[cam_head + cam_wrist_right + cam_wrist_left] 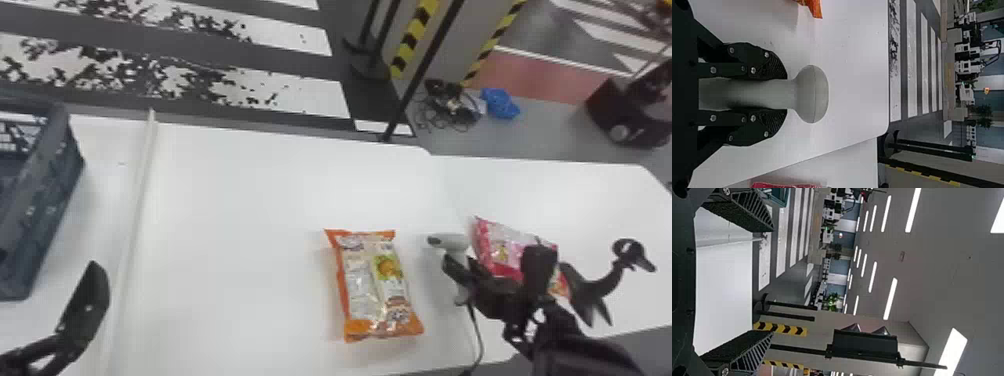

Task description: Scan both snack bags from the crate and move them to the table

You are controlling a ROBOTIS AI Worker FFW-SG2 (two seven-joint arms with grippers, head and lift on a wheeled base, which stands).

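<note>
In the head view my right gripper (462, 275) is shut on the handle of a pale grey scanner (452, 242). The right wrist view has this gripper (786, 94) with a finger on each side of the scanner handle (766, 94). The orange snack bag (367, 285) lies flat on the table just left of the scanner; its corner (813, 8) shows in the right wrist view. A pink-red snack bag (505, 250) lies further right, partly behind the right arm. My left gripper (87, 305) is beside the crate (47, 200); in its wrist view the gripper (772, 280) is open and holds nothing.
A raised white strip (135, 215) crosses the white table (240, 225) between the crate and the orange bag. A black curved stand (595, 287) is right of the right arm. A dark cable (477, 335) hangs from the scanner. Black poles stand beyond the table's far edge.
</note>
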